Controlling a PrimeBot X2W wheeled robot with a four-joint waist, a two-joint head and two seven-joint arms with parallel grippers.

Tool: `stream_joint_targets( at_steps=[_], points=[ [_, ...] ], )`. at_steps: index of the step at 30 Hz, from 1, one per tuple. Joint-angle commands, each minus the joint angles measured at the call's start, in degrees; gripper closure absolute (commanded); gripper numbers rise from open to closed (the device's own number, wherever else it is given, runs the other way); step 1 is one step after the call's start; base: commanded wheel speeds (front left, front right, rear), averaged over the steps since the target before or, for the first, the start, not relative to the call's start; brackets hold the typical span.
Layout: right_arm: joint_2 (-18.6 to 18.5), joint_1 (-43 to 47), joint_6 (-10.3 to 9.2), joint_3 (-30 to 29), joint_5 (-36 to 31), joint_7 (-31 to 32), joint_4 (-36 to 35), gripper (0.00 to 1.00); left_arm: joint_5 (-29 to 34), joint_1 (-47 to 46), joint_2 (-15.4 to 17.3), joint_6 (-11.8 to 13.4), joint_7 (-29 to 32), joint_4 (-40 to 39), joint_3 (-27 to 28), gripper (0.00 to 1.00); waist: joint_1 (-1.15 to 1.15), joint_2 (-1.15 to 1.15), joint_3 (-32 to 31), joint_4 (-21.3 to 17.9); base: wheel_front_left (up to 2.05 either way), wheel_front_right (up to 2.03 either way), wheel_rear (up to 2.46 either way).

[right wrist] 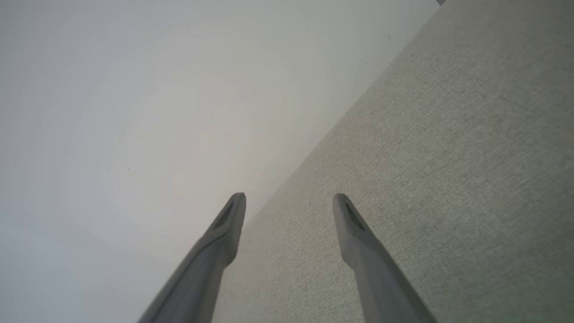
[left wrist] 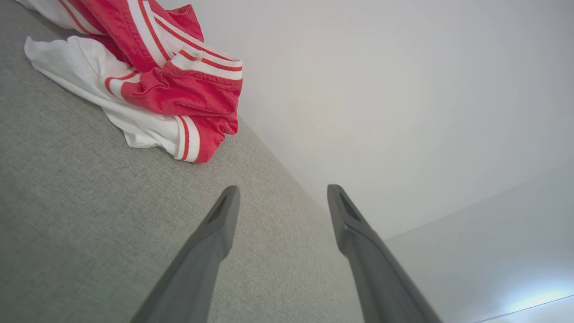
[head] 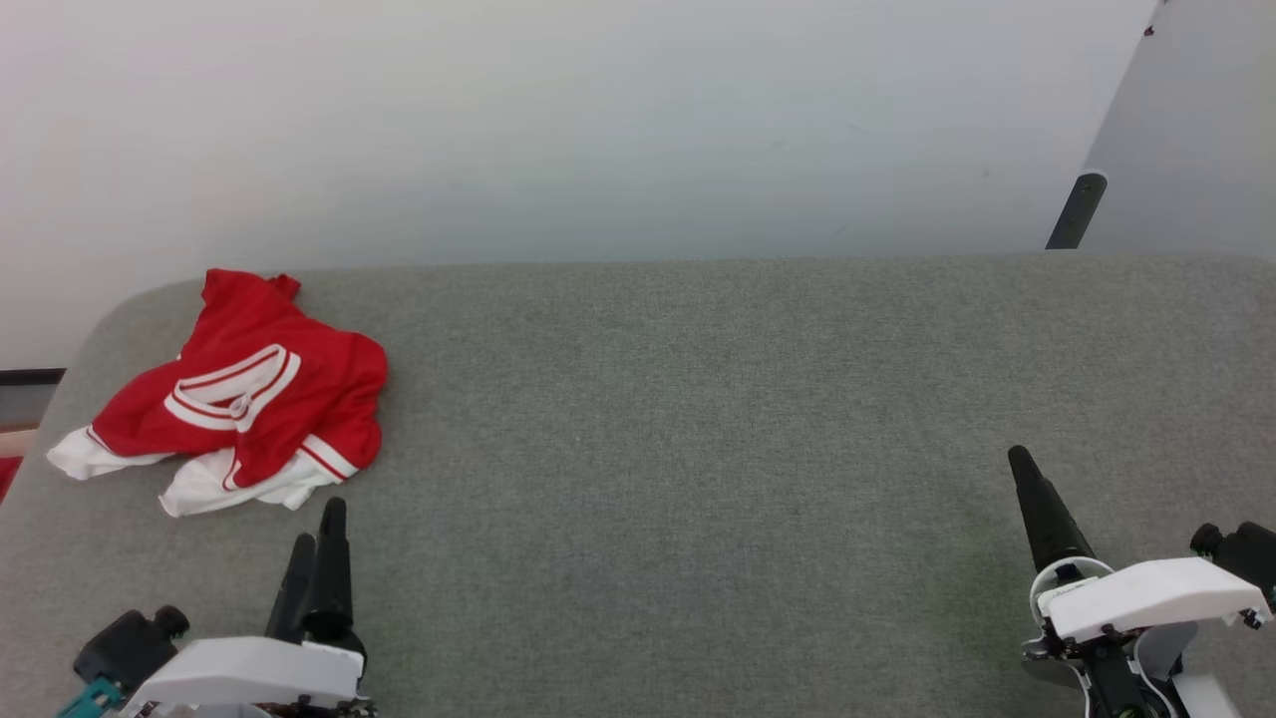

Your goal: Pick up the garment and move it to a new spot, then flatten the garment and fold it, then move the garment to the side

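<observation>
The garment (head: 244,389), a red jersey shirt with white sleeves and red-and-white stripe trim, lies crumpled at the far left of the grey padded surface (head: 698,399). Its lettering is hidden in the folds. My left gripper (head: 317,524) hovers just in front of the garment's near right edge, apart from it, open and empty. In the left wrist view the garment (left wrist: 170,85) lies up and to the left of my open left gripper (left wrist: 280,190). My right gripper (head: 1022,461) is at the lower right, far from the garment; the right wrist view shows that gripper (right wrist: 289,197) open and empty.
The grey surface (right wrist: 448,157) runs wide from the garment to the right gripper. A pale wall (head: 598,120) backs the far edge. A dark post (head: 1077,211) stands at the far right beyond the surface. The surface's left corner is rounded, with a red strip of floor (head: 8,474) beside it.
</observation>
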Motion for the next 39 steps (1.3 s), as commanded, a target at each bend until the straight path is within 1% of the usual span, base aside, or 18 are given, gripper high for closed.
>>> stream_joint_targets(
  at_steps=[1,5,11,18,27,39],
  points=[
    [-0.75,-2.11,0.03,0.63,-3.13,-0.64,-0.21,0.00,2.82,-0.89,0.18,-0.11,-0.56,-1.19,0.26,0.00,0.00,0.00,0.01,0.03,0.00,0.00,0.00],
    [-1.04,-2.76,0.03,1.24,-9.33,-1.41,0.58,0.00,7.61,-0.72,0.20,-0.09,-1.36,-1.37,0.15,0.00,0.00,0.00,0.05,0.06,0.00,0.00,0.00],
    [-1.04,-3.62,0.03,1.15,-17.34,-2.56,1.51,0.00,14.56,-0.57,1.19,0.41,-2.50,-1.07,-0.32,0.00,0.00,0.00,0.17,0.01,0.00,0.00,0.00],
    [-0.45,-4.56,0.03,1.32,-25.02,-3.79,2.26,0.00,19.78,-0.36,2.02,0.85,-3.75,-0.98,0.25,0.00,0.00,0.00,0.36,-0.21,0.00,0.00,0.00],
    [-0.23,-5.70,0.03,0.47,-32.68,-5.28,3.20,0.00,26.01,-0.99,2.57,0.93,-5.17,-0.50,0.00,0.00,0.00,0.00,1.07,-0.23,0.00,0.00,0.00],
    [-0.20,-6.52,0.04,0.50,-40.61,-7.12,4.38,0.00,33.30,-1.16,3.48,0.85,-6.98,0.27,-0.46,0.00,0.00,0.00,1.56,-0.26,0.00,0.00,0.00]
  ],
)
